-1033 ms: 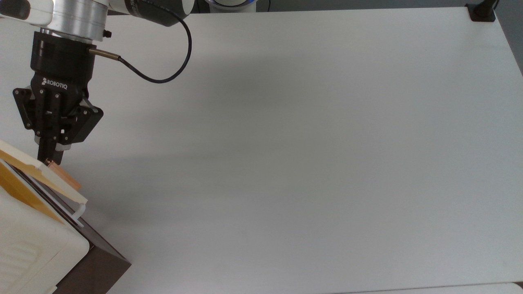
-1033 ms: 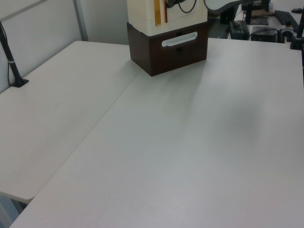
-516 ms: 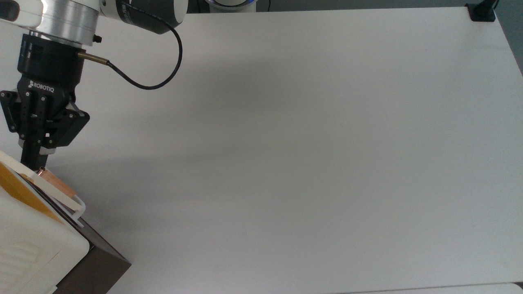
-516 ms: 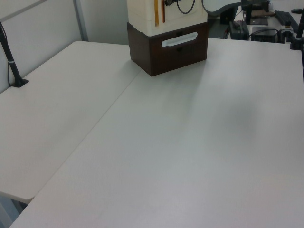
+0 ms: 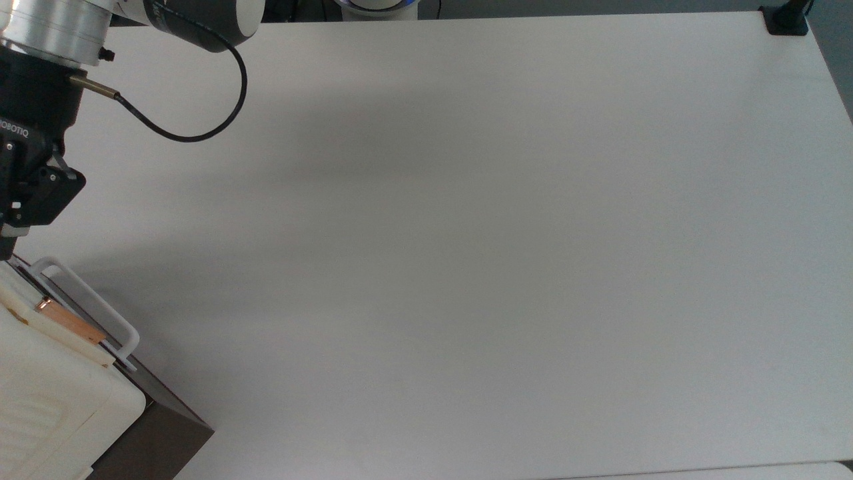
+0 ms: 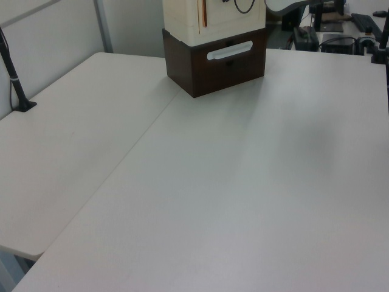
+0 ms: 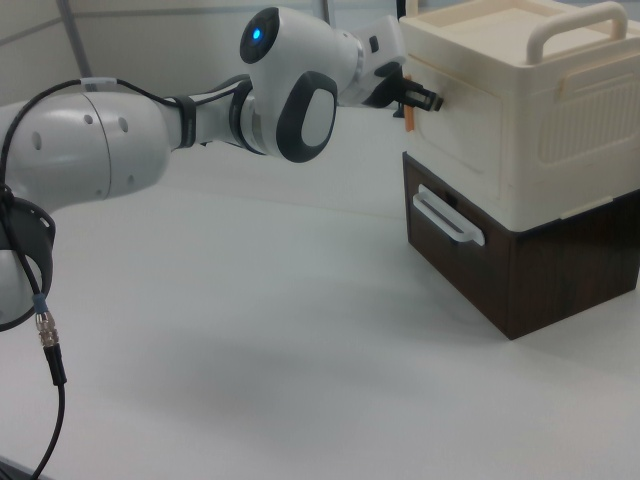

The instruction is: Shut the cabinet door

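Cabinet: I see a cream-white plastic box (image 7: 520,110) stacked on a dark brown base (image 7: 520,265). It stands at the table's (image 5: 466,233) corner, at the top view's lower left and at the far edge in the left view. A moulded carry handle (image 7: 572,25) sits on its top.

Cabinet door: the cabinet door (image 7: 458,100) lies nearly flush against the cream box's front face. Its copper-coloured strip (image 5: 66,322) runs along the box's front edge in the top view. In the left view the same strip (image 6: 203,12) shows as a thin vertical line on the box front.

Contents: with the door against the front, I cannot see inside the upper box. The brown base's drawer, with 1 white loop handle (image 7: 447,218), looks pushed in, so its contents are hidden too.

Gripper: the gripper (image 7: 425,100) is right at the door's face in the right view. Whether it touches the panel I cannot tell. I cannot tell how the tool is set.

Arm: the white arm (image 7: 150,130) reaches across the table from the right view's left. A black cable (image 5: 186,127) loops from the wrist.
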{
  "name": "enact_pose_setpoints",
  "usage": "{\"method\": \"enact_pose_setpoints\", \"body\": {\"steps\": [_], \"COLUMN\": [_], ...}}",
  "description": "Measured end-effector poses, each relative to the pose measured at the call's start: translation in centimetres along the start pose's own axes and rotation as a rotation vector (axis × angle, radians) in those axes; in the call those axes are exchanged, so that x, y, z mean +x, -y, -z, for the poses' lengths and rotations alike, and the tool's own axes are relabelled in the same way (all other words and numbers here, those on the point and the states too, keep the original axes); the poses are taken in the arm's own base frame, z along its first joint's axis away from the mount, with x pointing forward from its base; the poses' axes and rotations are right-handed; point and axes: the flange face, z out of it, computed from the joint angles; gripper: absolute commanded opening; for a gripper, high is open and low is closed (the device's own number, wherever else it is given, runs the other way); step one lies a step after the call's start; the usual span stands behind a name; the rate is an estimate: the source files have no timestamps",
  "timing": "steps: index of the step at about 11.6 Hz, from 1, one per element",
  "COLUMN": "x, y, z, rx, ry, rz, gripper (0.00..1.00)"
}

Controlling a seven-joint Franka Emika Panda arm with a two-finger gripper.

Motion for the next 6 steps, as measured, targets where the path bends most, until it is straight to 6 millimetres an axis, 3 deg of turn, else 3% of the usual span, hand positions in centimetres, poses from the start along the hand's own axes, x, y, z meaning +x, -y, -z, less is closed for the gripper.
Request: {"method": "enact_pose_setpoints", "body": {"steps": [6], "x": [-0.5], "y": [-1.7], "z": [-0.9], "rx": [-0.022], "ry": [0.011], "rz": [0.014], "gripper": [0.16]}}
